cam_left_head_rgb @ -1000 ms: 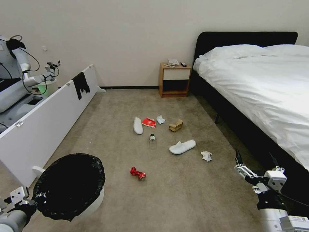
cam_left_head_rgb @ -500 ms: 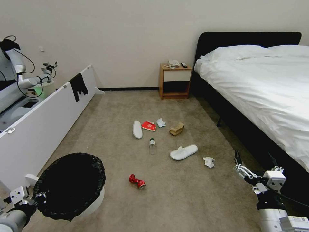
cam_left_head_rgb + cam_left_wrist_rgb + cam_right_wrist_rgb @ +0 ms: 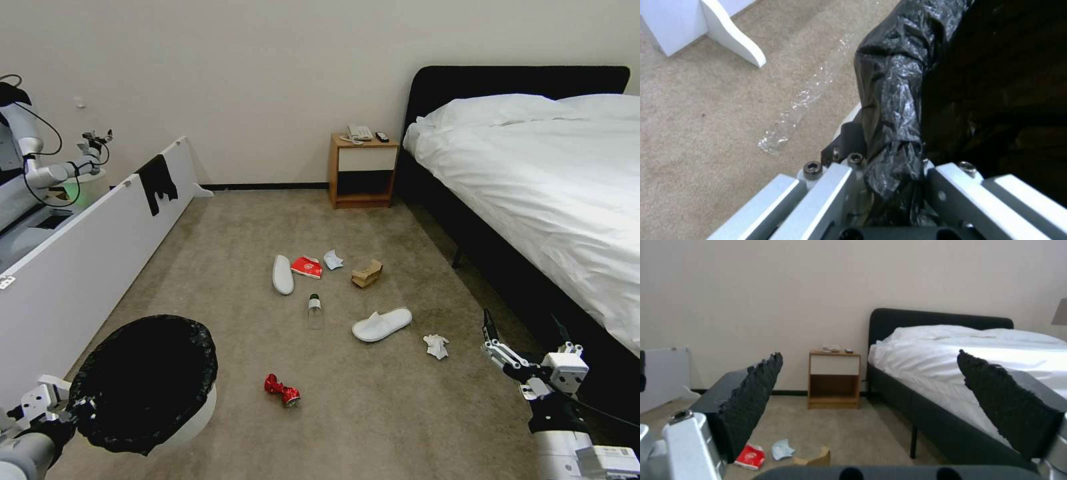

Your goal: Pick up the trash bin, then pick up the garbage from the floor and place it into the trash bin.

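Note:
The trash bin [image 3: 193,417], white with a black bag [image 3: 143,380] over its rim, hangs at my lower left. My left gripper [image 3: 69,411] is shut on its rim; the left wrist view shows the gripper [image 3: 889,173] pinching the bag [image 3: 902,83]. On the floor [image 3: 220,267] ahead lies the garbage: a crushed red can [image 3: 281,391], a clear bottle [image 3: 315,311], two white slippers [image 3: 283,274] [image 3: 381,324], a red packet [image 3: 307,267], a pale-blue mask [image 3: 333,259], a brown paper bag [image 3: 367,273] and a tissue [image 3: 437,345]. My right gripper [image 3: 525,330] is open and empty at lower right, beside the bed.
A bed [image 3: 547,187] with white covers and a black frame runs along the right. A wooden nightstand [image 3: 362,167] stands at the far wall. A white partition board [image 3: 87,253] lines the left, with another robot [image 3: 33,160] behind it.
The whole head view has shifted: the litter sits lower and nearer, so the camera has moved forward. Both grippers keep the same pose, the left still on the bin.

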Controlling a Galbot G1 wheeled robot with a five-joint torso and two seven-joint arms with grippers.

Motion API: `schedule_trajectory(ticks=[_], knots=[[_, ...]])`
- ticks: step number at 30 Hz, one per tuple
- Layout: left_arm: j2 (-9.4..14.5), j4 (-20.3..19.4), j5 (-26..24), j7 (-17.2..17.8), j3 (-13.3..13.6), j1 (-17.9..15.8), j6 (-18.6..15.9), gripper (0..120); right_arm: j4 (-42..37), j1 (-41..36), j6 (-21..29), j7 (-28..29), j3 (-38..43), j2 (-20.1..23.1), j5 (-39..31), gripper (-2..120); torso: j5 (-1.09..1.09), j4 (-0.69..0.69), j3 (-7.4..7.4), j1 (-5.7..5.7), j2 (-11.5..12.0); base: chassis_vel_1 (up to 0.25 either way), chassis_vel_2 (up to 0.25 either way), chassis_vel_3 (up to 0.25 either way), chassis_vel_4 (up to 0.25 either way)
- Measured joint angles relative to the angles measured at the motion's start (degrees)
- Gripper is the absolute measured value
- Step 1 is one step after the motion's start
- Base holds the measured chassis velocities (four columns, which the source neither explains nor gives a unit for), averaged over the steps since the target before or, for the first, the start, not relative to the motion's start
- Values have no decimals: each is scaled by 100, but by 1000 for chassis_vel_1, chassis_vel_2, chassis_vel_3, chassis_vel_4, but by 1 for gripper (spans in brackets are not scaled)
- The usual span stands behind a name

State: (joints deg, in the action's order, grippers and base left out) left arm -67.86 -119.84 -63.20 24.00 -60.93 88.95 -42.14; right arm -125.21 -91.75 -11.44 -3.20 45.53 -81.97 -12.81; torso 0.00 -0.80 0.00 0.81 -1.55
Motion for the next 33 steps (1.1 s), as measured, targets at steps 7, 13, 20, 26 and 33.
schedule_trajectory(ticks=[7, 13, 20, 26, 33], knots=[[0, 1, 13, -10, 20, -10, 0, 1, 3, -3, -1, 0, 2, -4, -11, 100, 0, 0, 0, 0, 0, 0, 0, 0, 0], [0, 8, 17, -12, 28, -18, 0, 1, 3, -2, -1, 2, 9, -3, -15, 100, 0, -1, 0, 0, 0, 0, 0, 0, 0], [1, 16, 22, -18, 30, -24, 0, 1, 8, 8, -1, 3, 4, -10, -17, 100, 0, 0, 0, 0, 0, 43, 36, 41, 45], [-6, 24, 22, -19, 38, -27, 0, 1, 21, 13, -3, 4, -1, -11, -17, 100, 0, 0, 0, 0, 0, 77, 79, 73, 66], [-31, 26, 57, -19, 73, -26, 1, 1, 36, 26, -7, 6, -4, -12, -19, 100, 0, 1, 0, 0, 0, 72, 76, 72, 62]])
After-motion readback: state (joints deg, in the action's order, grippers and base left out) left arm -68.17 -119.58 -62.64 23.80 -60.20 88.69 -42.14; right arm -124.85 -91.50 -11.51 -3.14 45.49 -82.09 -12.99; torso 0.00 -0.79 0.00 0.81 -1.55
